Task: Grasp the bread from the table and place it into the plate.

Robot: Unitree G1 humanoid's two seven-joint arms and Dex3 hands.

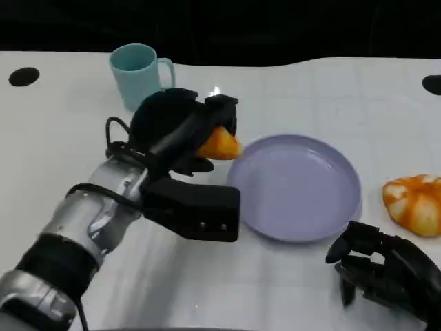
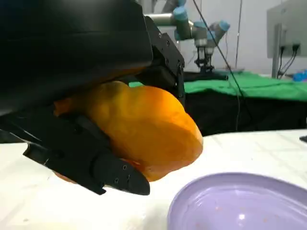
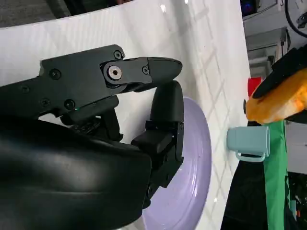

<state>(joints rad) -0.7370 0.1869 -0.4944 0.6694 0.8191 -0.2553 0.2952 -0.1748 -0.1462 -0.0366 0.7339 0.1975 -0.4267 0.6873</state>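
Between your left robot hand's [image 1: 180,134] fingers sits the bread [image 1: 219,145], clamped and half hidden, lifted just beside the plate's [image 1: 342,207] rim. Your right robot hand [image 1: 382,267] rests curled, empty, beside the plate.

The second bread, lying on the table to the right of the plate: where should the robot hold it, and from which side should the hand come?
Probably across its middle, from above. The second bread lies flat and low on the table, so fingers closing over its two long edges should hold best. The right hand, empty and nearest, would suit; the left hand already holds a bread beside the plate.
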